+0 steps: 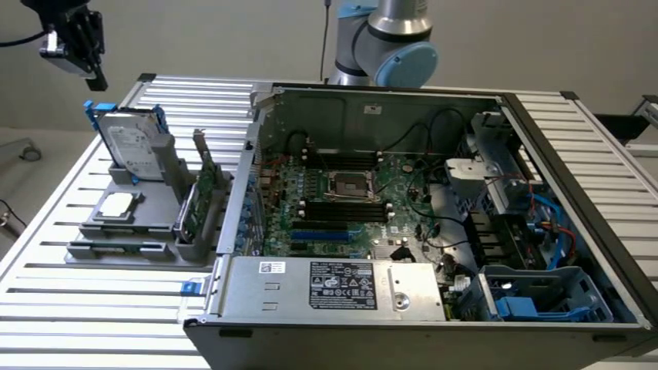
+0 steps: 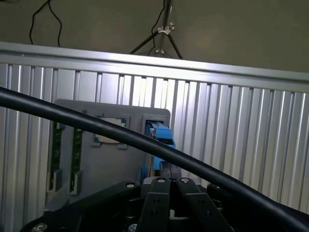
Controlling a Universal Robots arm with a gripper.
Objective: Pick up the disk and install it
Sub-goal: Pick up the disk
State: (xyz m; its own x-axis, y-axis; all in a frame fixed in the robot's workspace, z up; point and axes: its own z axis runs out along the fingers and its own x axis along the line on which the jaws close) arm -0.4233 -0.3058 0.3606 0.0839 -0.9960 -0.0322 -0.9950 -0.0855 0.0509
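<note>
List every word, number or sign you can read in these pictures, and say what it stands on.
None can be read.
The disk: white label, print too small.
The grey metal box: black label and white sticker, print too small.

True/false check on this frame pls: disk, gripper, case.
1. The disk stands upright in the grey holder on the table. True.
2. The gripper is clamped on the disk. False: it is shut on nothing and hangs above the disk, apart from it.
3. The computer case is open, with the motherboard exposed. True.
4. The disk sits in the blue cage inside the case. False: it is in the holder, outside the case.
5. A silver chip lies flat on the holder in front of the disk. True.
</note>
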